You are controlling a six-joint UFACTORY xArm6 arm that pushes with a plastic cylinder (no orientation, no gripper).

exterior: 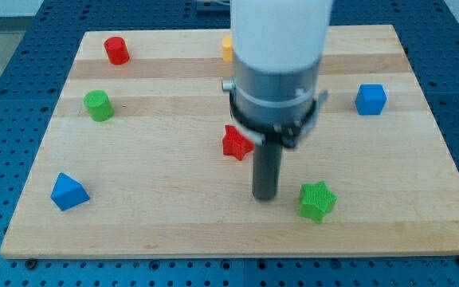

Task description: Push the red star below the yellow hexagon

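Note:
The red star (pixel 235 143) lies near the board's middle. The yellow hexagon (pixel 227 49) sits at the view's top centre, mostly hidden behind the arm's white body (pixel 281 40). My tip (pixel 264 196) rests on the board below and to the right of the red star, apart from it, and left of the green star (pixel 318 200).
A red cylinder (pixel 117 50) stands at the top left, a green cylinder (pixel 98 105) at the left, a blue triangular block (pixel 68 191) at the bottom left and a blue cube (pixel 370 99) at the right. The wooden board (pixel 158 223) lies on a blue perforated table.

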